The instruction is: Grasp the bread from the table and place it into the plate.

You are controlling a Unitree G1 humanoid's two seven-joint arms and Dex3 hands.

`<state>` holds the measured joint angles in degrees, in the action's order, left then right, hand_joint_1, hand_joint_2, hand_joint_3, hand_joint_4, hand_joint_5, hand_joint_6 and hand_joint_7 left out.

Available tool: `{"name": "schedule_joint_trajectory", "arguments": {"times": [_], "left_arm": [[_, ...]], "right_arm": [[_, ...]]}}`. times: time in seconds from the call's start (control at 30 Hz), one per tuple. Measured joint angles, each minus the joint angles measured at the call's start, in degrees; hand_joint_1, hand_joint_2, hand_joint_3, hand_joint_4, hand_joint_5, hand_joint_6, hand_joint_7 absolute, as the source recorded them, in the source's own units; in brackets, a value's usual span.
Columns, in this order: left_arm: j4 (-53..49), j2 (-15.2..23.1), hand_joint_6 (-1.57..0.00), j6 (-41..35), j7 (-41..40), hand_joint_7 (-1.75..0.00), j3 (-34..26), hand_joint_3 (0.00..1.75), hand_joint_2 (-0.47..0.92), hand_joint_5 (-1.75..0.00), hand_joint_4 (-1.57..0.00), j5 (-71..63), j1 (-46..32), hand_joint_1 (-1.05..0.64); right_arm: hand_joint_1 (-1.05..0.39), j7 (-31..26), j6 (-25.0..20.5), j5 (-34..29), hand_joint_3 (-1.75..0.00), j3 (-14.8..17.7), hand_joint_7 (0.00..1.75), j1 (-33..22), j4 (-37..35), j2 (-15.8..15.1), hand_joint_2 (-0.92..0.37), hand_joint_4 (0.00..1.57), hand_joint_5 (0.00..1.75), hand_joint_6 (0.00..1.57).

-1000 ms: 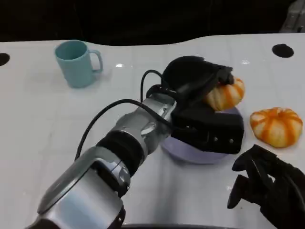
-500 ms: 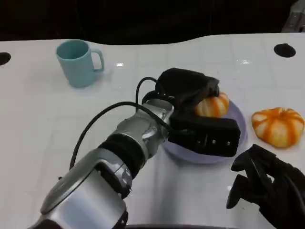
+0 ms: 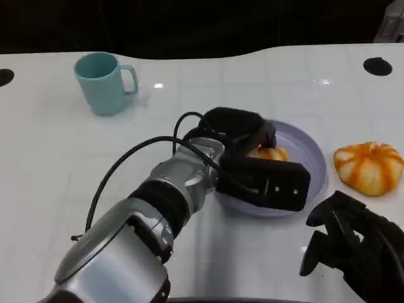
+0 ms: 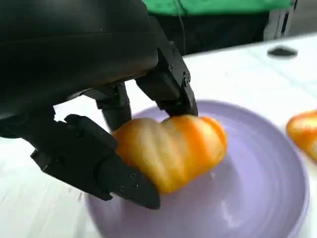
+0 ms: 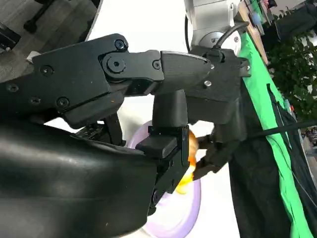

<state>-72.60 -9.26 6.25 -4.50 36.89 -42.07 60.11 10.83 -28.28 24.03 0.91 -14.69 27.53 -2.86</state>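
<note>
Right now your left hand [image 3: 252, 158] holds the bread [image 4: 171, 148] over the purple plate [image 3: 312, 158], low inside its rim. From the left wrist view you can see the fingers [image 4: 166, 82] curled round the far side of the loaf while another finger cups it from the near side, so the hand is still around it, but opening. Whether the loaf already rests on the plate floor or hangs just above it, you cannot tell for sure; the wrist picture suggests it is touching or nearly so.

Judge the bread as light and soft. Its glazed orange-striped crust looks smooth, so it may slide a little in the black fingers, and a hard squeeze would likely dent it. The present hold across its middle, far and near sides, looks like the sensible place: the widest, roundest part gives the fingers something to wrap. As you release, part the fingers gently so that they do not drag the loaf along or tip it against the rim.

Your right hand [image 3: 350, 249] hangs low at the near right edge of the table [image 3: 57, 158], fingers loosely curled with nothing in them. A second bread [image 3: 369, 165] lies on the table just beside the plate, and a teal mug [image 3: 104, 82] stands well apart at the far left.
</note>
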Motion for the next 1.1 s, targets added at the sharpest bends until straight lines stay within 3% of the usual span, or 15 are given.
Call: {"name": "schedule_joint_trajectory", "arguments": {"times": [0.27,0.43,0.67,0.97,1.1], "left_arm": [[0.02,0.23,-0.16,-0.64,6.24,0.00,-0.84,0.58,0.92,0.00,-0.09,0.72,0.36,-0.95],[0.91,0.70,-0.12,-0.47,10.13,0.00,-3.20,0.59,0.92,0.00,-0.06,3.83,0.70,-0.97],[3.51,1.89,-0.16,1.15,13.63,-0.02,-7.29,0.55,0.92,-0.02,-0.09,8.30,1.33,-0.94],[12.04,6.21,-0.20,4.66,20.76,-0.04,-15.76,0.54,0.92,-0.08,-0.18,18.82,-0.02,-0.92],[18.31,7.28,-0.32,3.41,27.57,-0.09,-20.87,0.46,0.92,-0.16,-0.31,26.56,-4.47,-0.84]], "right_arm": [[-0.45,0.11,0.00,0.02,-0.40,0.13,1.65,0.04,-0.06,0.00,-0.92,0.65,1.75,0.48],[-0.44,0.15,0.00,0.04,-0.40,0.32,1.64,0.15,-0.18,-0.02,-0.92,0.65,1.75,0.49],[-0.43,-0.02,-0.84,0.21,-0.40,0.58,1.63,0.34,-0.21,-0.02,-0.92,0.64,1.75,0.48],[-0.43,0.18,-0.80,0.23,-0.41,0.72,1.64,0.91,-0.92,-0.06,-0.92,0.64,1.75,0.48],[-0.43,0.22,-0.79,0.25,-0.41,0.77,1.64,1.01,-1.07,-0.02,-0.92,0.64,1.75,0.48]]}}
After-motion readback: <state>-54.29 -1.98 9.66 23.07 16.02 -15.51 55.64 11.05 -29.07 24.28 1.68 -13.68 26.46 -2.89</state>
